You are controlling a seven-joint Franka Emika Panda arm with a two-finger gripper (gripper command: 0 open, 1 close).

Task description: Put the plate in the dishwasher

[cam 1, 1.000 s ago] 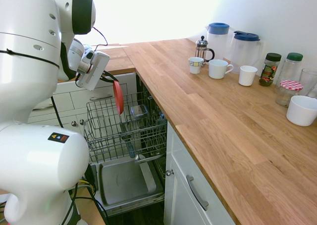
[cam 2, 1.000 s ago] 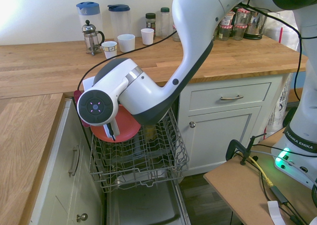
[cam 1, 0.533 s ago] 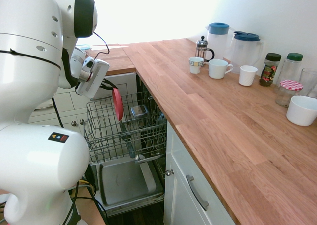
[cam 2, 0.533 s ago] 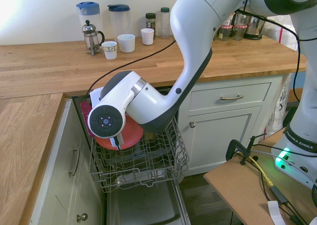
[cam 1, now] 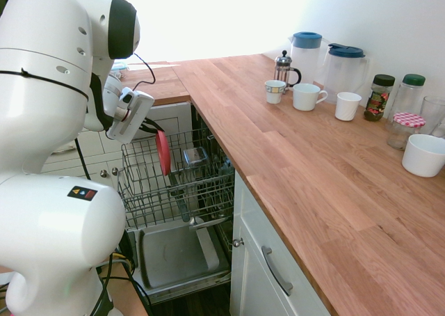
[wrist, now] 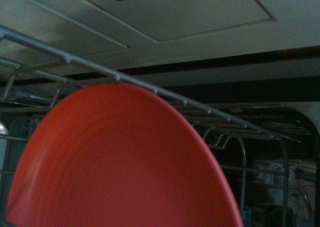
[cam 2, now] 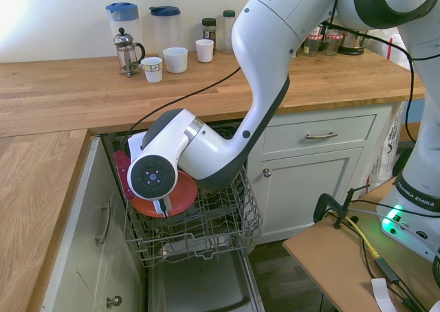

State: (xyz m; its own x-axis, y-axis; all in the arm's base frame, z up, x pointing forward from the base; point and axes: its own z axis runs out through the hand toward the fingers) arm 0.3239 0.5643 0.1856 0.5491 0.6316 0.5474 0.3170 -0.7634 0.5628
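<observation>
First exterior view: plate (cam 1: pixel 163 153), red plastic, light, stiff, probably slick, held on edge by its upper rim in clamped gripper (cam 1: pixel 154 127), left-centre, inside dishwasher (cam 1: pixel 182 191) rack.

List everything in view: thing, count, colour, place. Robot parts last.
plate: one, coral red, on edge in the rack, held
dishwasher: one, grey rack pulled out over its open door, under the worktop
cutlery basket: one, grey, in the rack
jugs: two, clear with blue lids, back of worktop
French press: one, glass, beside the jugs
mugs: three, white, before the jugs
jars: several, right end of worktop
bowl: one, white, right edge
pincer: one, shut on the plate's rim
</observation>
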